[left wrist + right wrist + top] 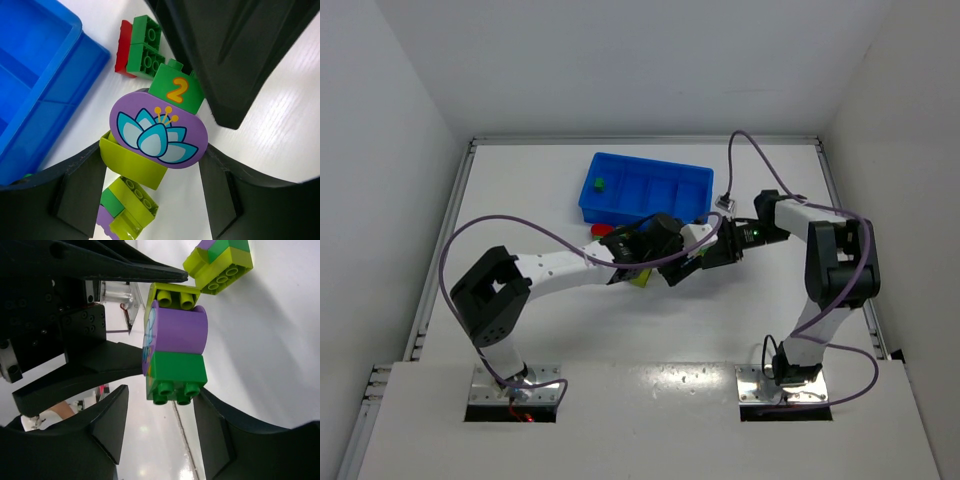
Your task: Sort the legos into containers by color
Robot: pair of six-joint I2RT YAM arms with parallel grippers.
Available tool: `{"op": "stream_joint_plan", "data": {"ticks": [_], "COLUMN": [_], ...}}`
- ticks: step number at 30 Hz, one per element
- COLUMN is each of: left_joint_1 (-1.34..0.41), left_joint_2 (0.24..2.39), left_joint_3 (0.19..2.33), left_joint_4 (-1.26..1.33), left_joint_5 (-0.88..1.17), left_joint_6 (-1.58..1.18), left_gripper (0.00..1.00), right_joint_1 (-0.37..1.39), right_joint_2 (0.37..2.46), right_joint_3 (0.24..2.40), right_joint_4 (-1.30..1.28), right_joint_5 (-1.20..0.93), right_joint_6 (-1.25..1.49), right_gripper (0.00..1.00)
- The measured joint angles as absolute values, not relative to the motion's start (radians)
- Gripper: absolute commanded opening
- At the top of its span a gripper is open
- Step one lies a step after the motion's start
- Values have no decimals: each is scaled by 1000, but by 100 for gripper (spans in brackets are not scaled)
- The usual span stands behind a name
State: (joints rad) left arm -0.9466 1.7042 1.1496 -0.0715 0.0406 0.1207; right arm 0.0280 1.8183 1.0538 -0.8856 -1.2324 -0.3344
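The step in hand looks like breaking a mixed-colour stack apart before any of it can be sorted. The left claw (151, 150) is grasping a three-part cluster (157, 130) and holds it off the surface (750, 320), over its middle and just on the near side of the blue tray (610, 212), which sits toward the far edge. The cluster is a yellow-green brick (172, 292), a purple flower piece (182, 332) and a green brick (175, 370) marked with a 2. The left fingers bear on the yellow-green and purple end. The right claw (162, 392) faces it with jaws parted to either side of the green brick. One finger sits at the brick's corner and a gap shows at the other, so it has no grip yet. The next move calls for the right claw to clamp the green brick squarely on its flat sides, then pull or tilt it off the studs while the left claw holds firm. The green brick would then belong in the compartment nearest the surface's left edge, where a green piece (600, 184) already lies. A red brick (122, 50), another green one (145, 47) and a second small cluster (220, 265) wait on the surface near the tray.
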Motion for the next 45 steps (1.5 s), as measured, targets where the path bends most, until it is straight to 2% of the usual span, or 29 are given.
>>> {"op": "stream_joint_plan", "data": {"ticks": [2,3,5,6,9,11,17,23,28,31,40,45], "left_joint_1": [-950,-951,-951,-951,-951,-951,-945,-874,-771,-700,-459,-312], "left_joint_2": [1704,1704,1704,1705,1705,1705,1680,1583,1497,1431,1233,1158], "left_joint_3": [1153,1154,1155,1155,1155,1155,1119,1027,987,984,984,984], "left_joint_4": [-72,-73,-75,-76,-81,-80,-48,-74,-118,-138,-196,-234], "left_joint_5": [40,41,39,39,36,36,34,36,39,46,62,75], "left_joint_6": [120,120,120,120,120,119,119,116,97,79,13,-20], "left_gripper": [0,0,0,0,0,0,0,0,0,0,0,0], "right_joint_1": [30,31,29,28,29,28,22,15,50,102,298,436], "right_joint_2": [1823,1827,1837,1841,1846,1846,1823,1672,1530,1512,1852,2057], "right_joint_3": [1056,1056,1058,1059,1061,1062,1062,1074,1111,1211,1750,1927], "right_joint_4": [-888,-888,-888,-889,-893,-896,-911,-910,-758,-691,-594,-556], "right_joint_5": [-1230,-1230,-1222,-1222,-1226,-1227,-1222,-1180,-998,-879,-577,-447], "right_joint_6": [-335,-336,-337,-337,-339,-342,-354,-342,-192,-111,10,25], "right_gripper": [49,40,30,21,6,0,0,0,0,0,0,0]}}
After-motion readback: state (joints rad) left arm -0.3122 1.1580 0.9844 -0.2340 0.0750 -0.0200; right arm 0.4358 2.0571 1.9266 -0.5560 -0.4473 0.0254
